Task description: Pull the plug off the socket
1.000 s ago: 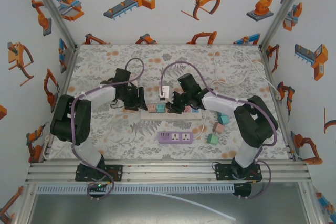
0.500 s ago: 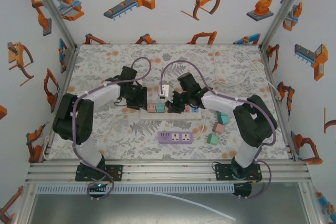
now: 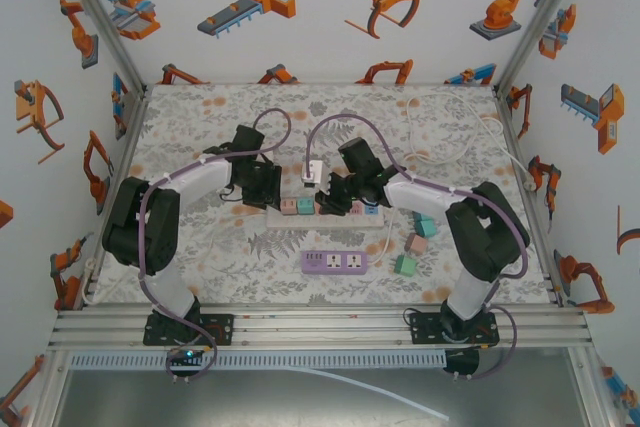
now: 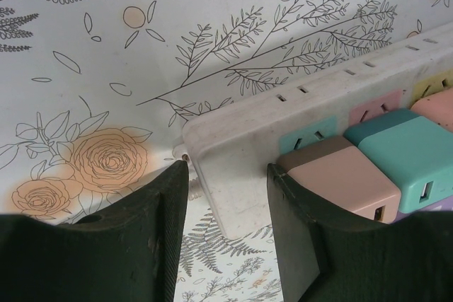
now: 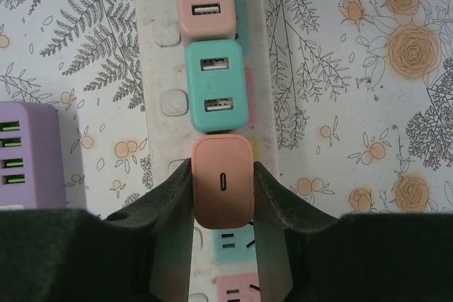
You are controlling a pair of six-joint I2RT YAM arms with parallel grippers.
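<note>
Pink plug pinched tight by right gripper; left gripper straddles white strip end edge (grip unclear).

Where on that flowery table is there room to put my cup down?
Bare mat lies at the back left, behind the left arm, and at the front left, between that arm and the purple power strip. The middle is crowded around the white power strip, with pastel blocks on the right.

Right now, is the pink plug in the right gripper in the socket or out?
Apparently in: the pink plug sits flush in a row with the teal plug on the white power strip, with the right gripper shut on it.
</note>
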